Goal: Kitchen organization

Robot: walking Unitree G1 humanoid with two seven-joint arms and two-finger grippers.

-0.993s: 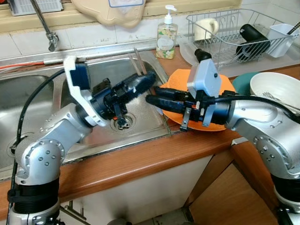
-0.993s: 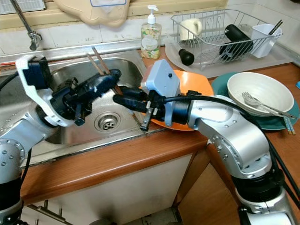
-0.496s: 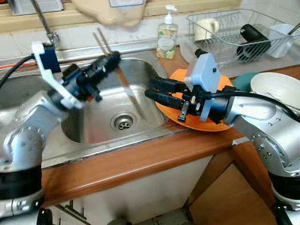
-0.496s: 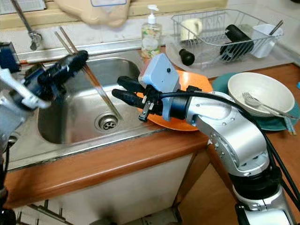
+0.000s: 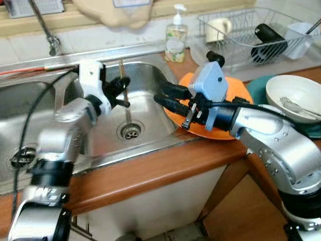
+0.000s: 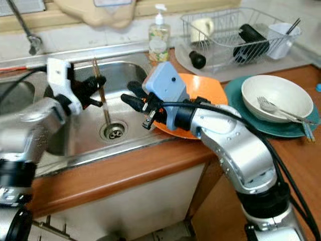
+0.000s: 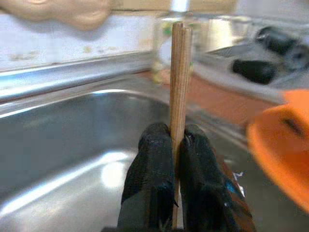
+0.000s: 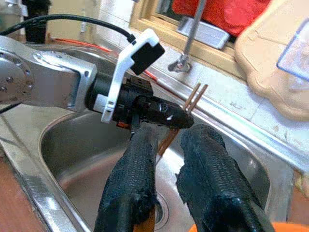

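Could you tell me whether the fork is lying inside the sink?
No, the fork rests in the white bowl on the counter, right of the sink.

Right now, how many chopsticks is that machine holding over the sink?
2: a pair of wooden chopsticks, pressed side by side and upright in the left pincer above the sink basin. The right pincer hovers open nearby, above the orange plate's edge.

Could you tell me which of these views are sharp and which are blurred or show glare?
Left wrist view: the chopsticks and the left gripper holding them are sharp, while the dish rack and orange plate behind are out of focus. Left eye view: slightly soft overall, with window glare on the sink wall. Right wrist view: the right gripper is reasonably crisp.
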